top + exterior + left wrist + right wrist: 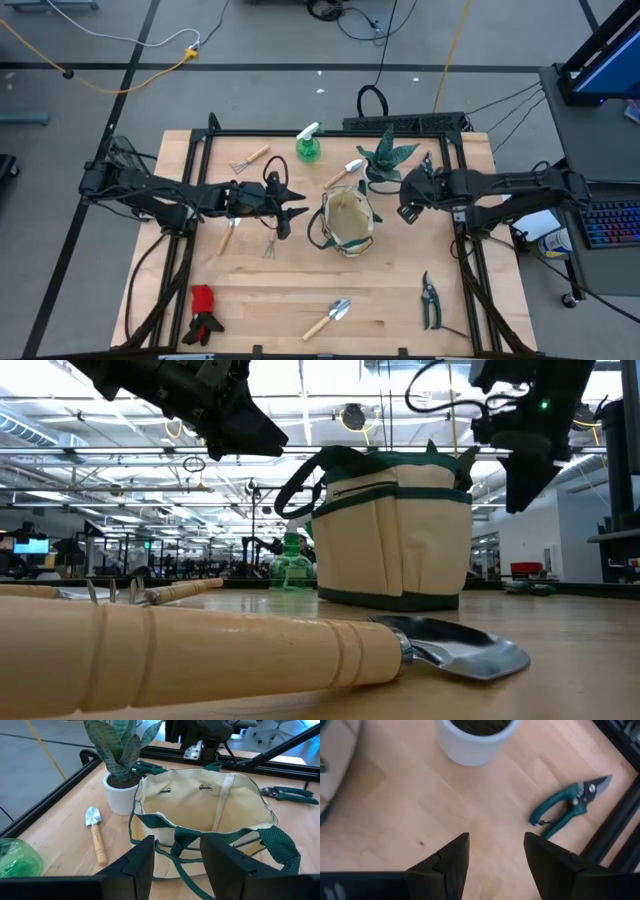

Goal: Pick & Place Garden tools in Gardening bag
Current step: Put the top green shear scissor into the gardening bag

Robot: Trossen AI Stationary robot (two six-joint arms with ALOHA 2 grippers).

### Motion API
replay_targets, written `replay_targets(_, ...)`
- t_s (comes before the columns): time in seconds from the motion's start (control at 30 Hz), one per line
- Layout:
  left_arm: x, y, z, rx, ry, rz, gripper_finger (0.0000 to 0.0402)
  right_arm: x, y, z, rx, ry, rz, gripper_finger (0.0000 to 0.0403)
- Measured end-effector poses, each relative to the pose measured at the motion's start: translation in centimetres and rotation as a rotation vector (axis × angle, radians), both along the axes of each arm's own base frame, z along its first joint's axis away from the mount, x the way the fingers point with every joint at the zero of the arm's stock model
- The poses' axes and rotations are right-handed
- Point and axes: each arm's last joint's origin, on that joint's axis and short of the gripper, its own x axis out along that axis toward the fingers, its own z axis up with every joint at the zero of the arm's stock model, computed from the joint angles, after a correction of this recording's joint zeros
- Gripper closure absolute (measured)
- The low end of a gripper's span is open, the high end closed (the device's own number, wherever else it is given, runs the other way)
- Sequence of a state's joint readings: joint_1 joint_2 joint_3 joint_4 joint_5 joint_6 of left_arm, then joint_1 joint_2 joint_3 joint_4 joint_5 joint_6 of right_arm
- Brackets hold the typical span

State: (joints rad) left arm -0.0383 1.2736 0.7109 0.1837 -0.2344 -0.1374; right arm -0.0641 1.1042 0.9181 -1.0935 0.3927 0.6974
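Left pincer (298, 212) hangs above the bench (400, 310) just left of the gardening bag (348, 222), fingers apart w/ nothing between them. Right pincer (408, 211) hovers on the bag's other side, near the plant pot (384, 183), also spread and empty.

Bag sits mid-bench, mouth up; left wrist view shows nothing in it. Soft fabric, so walls prob. fold if bumped; drop tools straight down through the mouth, don't push the rim.

Tools all on the bench:
- Fork (270, 244) and a wooden-handled tool (227, 236) just under/behind the left arm. Light, stiff; grip mid-handle, the wood gives better bite than the slick metal.
- Rake (249, 158) and spray bottle (308, 147) at the far edge. Bottle is rounded plastic, likely slippery; take it at the neck.
- Trowel (344, 172) beside the pot, another trowel (329, 318) at the near edge.
- Shears (430, 300) near right: dense, handles splayed, so grab across both handles near the pivot.
- Gloves (204, 312) near left: limp, will sag, so pinch a bunched part.
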Motion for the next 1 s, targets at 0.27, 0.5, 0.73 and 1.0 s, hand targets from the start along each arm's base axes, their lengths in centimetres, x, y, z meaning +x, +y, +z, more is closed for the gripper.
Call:
replay_targets(0.27,0.0,0.0,0.0,0.0,0.0,0.0,0.0238,-0.9,-1.9,-1.3,0.006,0.051,-0.111,0.022)
replay_targets(0.5,0.0,0.0,0.0,0.002,0.0,0.0,0.0238,-2.1,-3.5,-2.9,0.02,0.111,-0.225,0.022)
replay_targets(0.73,0.0,0.0,0.0,0.003,0.001,-0.001,0.0238,-3.1,-4.9,-3.7,0.031,0.134,-0.325,0.022)
replay_targets(1.0,0.0,0.0,0.0,0.004,0.0,-0.001,0.0238,-3.5,-6.6,-4.9,0.017,0.087,-0.39,0.022)
